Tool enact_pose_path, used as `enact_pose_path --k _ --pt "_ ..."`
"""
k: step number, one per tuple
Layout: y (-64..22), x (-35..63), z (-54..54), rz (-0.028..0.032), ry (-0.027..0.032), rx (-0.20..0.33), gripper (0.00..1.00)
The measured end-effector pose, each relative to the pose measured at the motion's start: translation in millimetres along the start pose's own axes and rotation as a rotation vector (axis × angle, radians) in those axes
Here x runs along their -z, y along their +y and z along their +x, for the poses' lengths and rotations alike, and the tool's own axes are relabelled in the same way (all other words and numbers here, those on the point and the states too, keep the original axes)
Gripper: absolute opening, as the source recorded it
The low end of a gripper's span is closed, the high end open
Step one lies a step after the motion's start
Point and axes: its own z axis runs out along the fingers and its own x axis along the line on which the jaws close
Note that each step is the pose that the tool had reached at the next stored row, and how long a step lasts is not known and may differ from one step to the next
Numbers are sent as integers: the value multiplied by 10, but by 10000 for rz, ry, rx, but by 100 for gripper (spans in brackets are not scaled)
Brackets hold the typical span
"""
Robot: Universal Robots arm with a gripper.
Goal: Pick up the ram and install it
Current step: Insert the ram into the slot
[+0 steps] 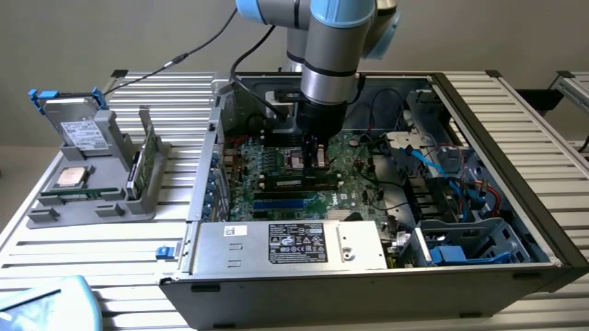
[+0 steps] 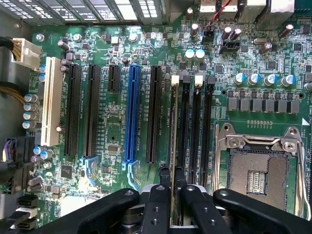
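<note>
The ram (image 2: 172, 146) shows edge-on as a thin green stick between my fingers (image 2: 163, 180). My gripper (image 2: 171, 181) is shut on it. The stick runs along the black memory slot (image 2: 184, 122) closest to the expansion slots, in line with its white end latch (image 2: 175, 79). Whether it sits in the slot or just above it I cannot tell. In the exterior view my gripper (image 1: 316, 157) hangs inside the open computer case (image 1: 515, 131), low over the green motherboard (image 1: 276, 158), with the memory slots (image 1: 296, 183) just in front of it.
Beside the slots lies the open silver processor socket (image 2: 261, 170). A blue expansion slot (image 2: 131, 114) and black ones flank the other side. The power supply (image 1: 290, 245) and blue cables (image 1: 446, 176) crowd the case. A grey holder (image 1: 92, 200) on the exterior view's left carries parts.
</note>
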Motion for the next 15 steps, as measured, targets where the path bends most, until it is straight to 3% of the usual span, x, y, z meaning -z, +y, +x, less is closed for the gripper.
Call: enact_pose_path --k 15 --pt "-49 2 1 4 -5 10 16"
